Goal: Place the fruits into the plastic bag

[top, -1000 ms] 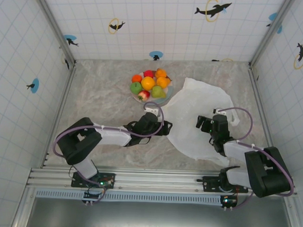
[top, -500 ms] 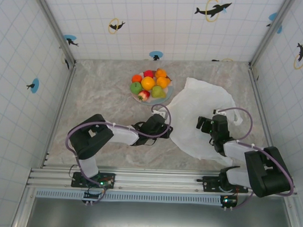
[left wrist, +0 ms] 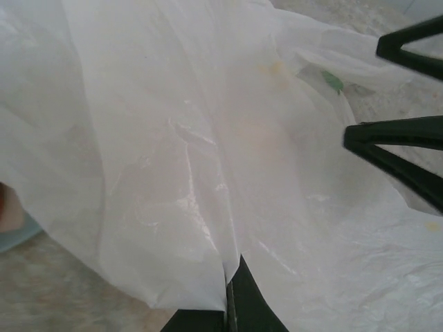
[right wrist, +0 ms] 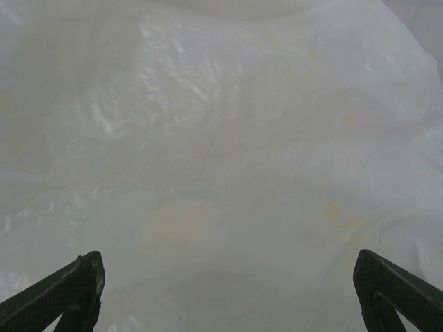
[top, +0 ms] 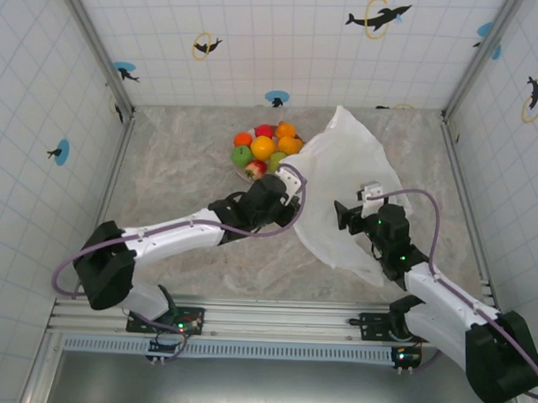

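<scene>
The fruits point(top: 264, 148), orange, green and red, are heaped on a pale plate point(top: 243, 172) at the back middle. The plastic bag point(top: 349, 178), white crinkly film, rises from the table to the right of the plate. My left gripper point(top: 292, 204) is shut on the bag's left edge, and the film point(left wrist: 208, 173) is pinched between its closed jaws point(left wrist: 232, 294). A small green mark point(left wrist: 333, 81) shows on the bag. My right gripper point(top: 342, 217) stands open against the bag's front. Its fingers point(right wrist: 77, 285) are wide apart with film point(right wrist: 228, 173) ahead and nothing clamped.
Tiled walls close the marble table point(top: 181, 181) on three sides. The right gripper's dark fingers point(left wrist: 398, 149) show in the left wrist view, just beyond the film. Bare marble lies left of the plate and in front of the arms.
My left gripper has shut on the bag's edge and lifted it straight up, so the bag now stands tall. The right gripper has moved left towards the bag.
</scene>
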Controlling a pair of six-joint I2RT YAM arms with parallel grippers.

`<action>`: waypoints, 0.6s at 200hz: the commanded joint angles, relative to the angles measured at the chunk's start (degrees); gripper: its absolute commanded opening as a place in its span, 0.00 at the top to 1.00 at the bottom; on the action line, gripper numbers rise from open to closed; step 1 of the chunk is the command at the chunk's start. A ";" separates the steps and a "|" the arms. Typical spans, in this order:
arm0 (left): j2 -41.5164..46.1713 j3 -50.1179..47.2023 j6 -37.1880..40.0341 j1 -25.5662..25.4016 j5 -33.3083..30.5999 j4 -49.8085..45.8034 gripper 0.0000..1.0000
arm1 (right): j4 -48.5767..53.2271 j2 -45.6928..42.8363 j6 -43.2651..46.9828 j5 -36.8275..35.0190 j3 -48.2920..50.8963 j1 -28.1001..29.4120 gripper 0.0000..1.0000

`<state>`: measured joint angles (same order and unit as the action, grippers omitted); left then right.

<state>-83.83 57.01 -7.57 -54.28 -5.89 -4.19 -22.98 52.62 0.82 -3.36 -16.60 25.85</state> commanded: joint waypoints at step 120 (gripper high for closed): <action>4.16 9.41 13.90 16.80 13.08 -19.19 1.00 | 6.60 11.46 50.63 7.47 -4.92 7.90 0.14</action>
<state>-79.07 64.18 4.38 -38.15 5.28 -21.30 -15.46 61.82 45.10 7.53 -19.97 33.45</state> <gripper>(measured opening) 0.041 0.862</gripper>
